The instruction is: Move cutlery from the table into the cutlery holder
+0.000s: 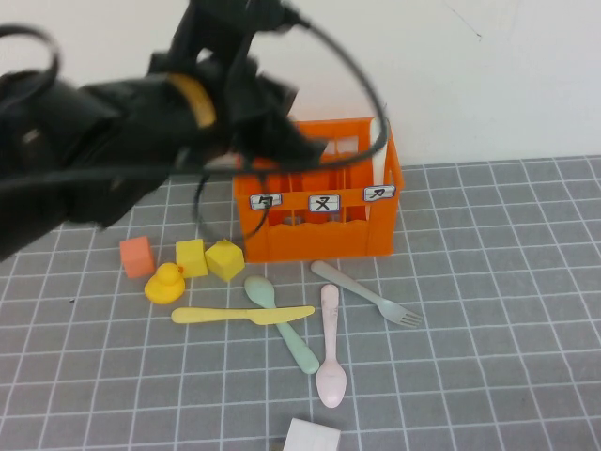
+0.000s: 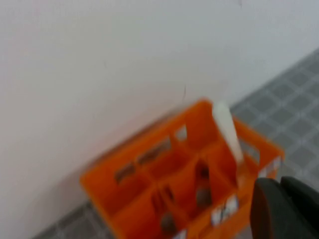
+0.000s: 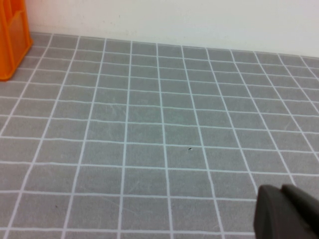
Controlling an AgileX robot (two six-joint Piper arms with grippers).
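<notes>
Left hand hovers above the orange cutlery holder, grip state unclear; right hand low over bare surface, can't tell either. White knife stands inside. Yellow knife, mint-green spoon, pink spoon, grey fork lie in front: probably light, stiff, slick; pinch mid-handle.

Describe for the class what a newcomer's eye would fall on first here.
The bright orange plastic crate at the back of the grey gridded table, a white plastic knife upright in its right end. The black left gripper hovers above it. The right gripper is parked aside.
</notes>
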